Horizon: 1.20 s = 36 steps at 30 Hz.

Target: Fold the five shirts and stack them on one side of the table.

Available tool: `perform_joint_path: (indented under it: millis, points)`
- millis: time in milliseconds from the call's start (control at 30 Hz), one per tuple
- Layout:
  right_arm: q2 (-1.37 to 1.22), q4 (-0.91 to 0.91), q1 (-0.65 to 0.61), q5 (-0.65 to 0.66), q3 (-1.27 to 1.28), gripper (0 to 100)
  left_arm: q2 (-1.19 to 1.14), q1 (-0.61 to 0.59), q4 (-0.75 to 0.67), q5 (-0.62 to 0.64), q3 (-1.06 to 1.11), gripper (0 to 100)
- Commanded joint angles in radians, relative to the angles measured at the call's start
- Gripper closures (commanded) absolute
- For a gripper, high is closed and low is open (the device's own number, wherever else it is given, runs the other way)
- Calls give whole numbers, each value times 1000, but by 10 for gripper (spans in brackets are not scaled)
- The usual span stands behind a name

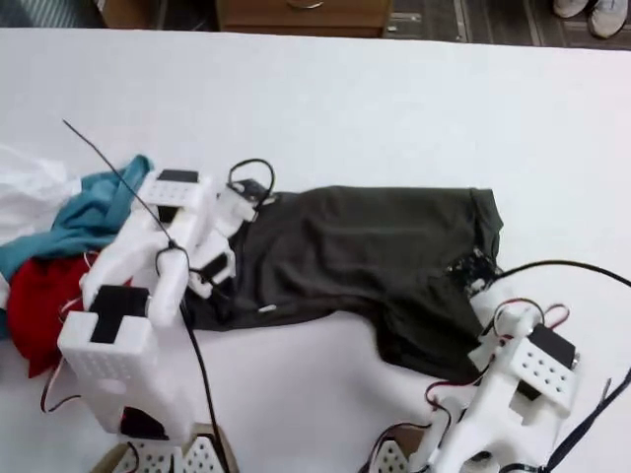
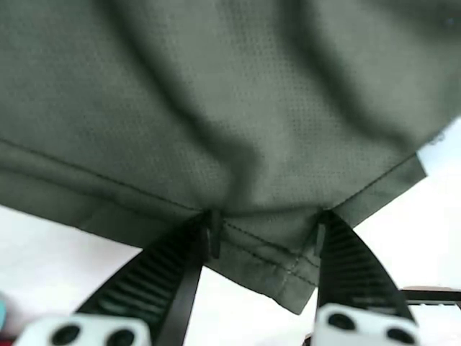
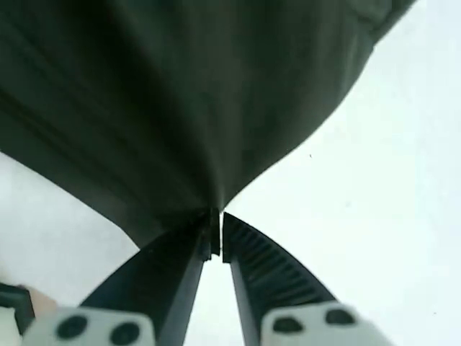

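A dark grey-green shirt (image 1: 365,246) lies spread and rumpled across the middle of the white table (image 1: 394,99). My left gripper (image 1: 233,235) is at the shirt's left end. In the left wrist view it (image 2: 265,234) is open, with the stitched hem (image 2: 252,252) between its fingers. My right gripper (image 1: 475,274) is at the shirt's lower right part. In the right wrist view it (image 3: 218,234) is shut on a fold of the dark shirt (image 3: 180,108).
A pile of other shirts sits at the table's left edge: a white one (image 1: 30,177), a teal one (image 1: 94,212) and a red one (image 1: 39,301). Black cables (image 1: 197,365) trail over the table by both arm bases. Wooden furniture (image 1: 296,15) stands beyond the far edge.
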State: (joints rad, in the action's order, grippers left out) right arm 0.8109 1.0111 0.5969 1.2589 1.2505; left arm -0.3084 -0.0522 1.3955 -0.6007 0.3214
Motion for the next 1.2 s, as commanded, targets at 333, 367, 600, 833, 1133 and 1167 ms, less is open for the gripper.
perform_joint_path:
  millis: [333,367,600,833,1133,1167]
  points:
    - [229,231,-36,-34,-89,978,-3,-12,8,-3,-38,754]
    - [269,237,-51,-55,-87,978,-3,-12,8,-3,-44,754]
    - [504,249,-251,-121,97,978,-3,-11,8,-3,-48,754]
    - [657,265,-323,-112,230,978,-3,-12,25,-3,-48,754]
    - [702,377,-346,92,224,978,-3,-11,23,-3,-50,754]
    - [702,371,-344,84,219,978,-3,-11,21,-3,-50,754]
